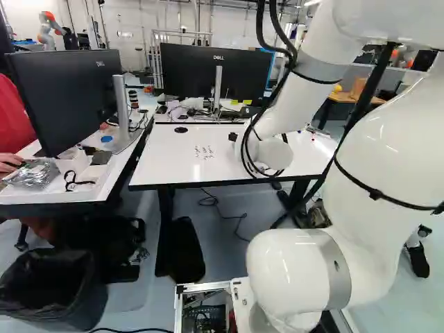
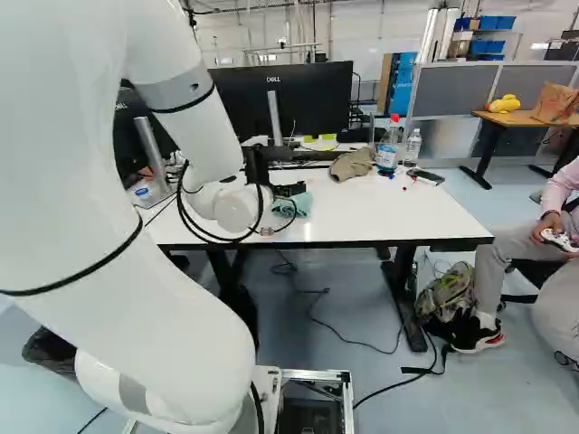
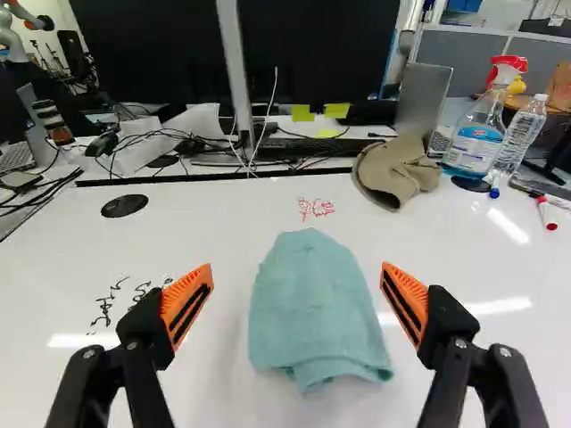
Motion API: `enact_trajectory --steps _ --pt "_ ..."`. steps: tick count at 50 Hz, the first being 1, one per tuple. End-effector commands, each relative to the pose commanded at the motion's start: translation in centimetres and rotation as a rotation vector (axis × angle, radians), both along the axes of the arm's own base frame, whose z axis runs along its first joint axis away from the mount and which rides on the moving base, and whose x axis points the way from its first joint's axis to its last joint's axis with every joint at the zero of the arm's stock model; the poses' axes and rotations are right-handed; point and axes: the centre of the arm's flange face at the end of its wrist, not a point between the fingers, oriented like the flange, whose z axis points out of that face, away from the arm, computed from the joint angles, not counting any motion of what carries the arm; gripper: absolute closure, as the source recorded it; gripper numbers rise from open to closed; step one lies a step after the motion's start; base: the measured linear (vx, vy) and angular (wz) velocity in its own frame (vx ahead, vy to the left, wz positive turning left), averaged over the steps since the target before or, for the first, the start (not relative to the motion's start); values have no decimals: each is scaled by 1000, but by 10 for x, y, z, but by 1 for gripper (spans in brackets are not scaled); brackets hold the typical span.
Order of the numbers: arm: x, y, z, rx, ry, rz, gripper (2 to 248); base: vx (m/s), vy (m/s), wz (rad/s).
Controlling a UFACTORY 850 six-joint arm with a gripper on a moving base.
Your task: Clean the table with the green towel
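Over the white table (image 2: 398,212), my gripper (image 2: 288,189) shows in the right base view beside the green towel (image 2: 295,205). In the wrist view the gripper (image 3: 297,299) stands wide open, its orange pads on either side of the towel (image 3: 312,308) and touching neither edge. The towel lies folded flat on the table. Black scribbles (image 3: 125,299) mark the tabletop beside one finger, and a small red scribble (image 3: 316,209) is just beyond the towel.
Beyond the towel are a brown cap (image 3: 398,169), a spray bottle (image 3: 482,125), a water bottle (image 3: 522,134), markers (image 3: 547,212) and a black disc (image 3: 124,206). Monitors (image 1: 208,73) stand behind. Another robot (image 1: 50,29) is far off. A seated person is right of the table in the right base view.
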Motion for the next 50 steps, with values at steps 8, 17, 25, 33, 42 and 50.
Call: enact_trajectory --steps 8,17,25,33,42,50 --pt "17 -4 0 0 2 -7 3 0 0 0" --pt "30 -6 -3 2 24 -9 3 0 0 0" --pt "34 -6 -6 5 59 -8 3 0 0 0" --pt "39 -6 -9 8 96 -7 3 0 0 0" --pt "43 -6 -13 12 139 -6 3 0 0 0" --pt "47 -6 -16 15 177 -5 3 0 0 0"
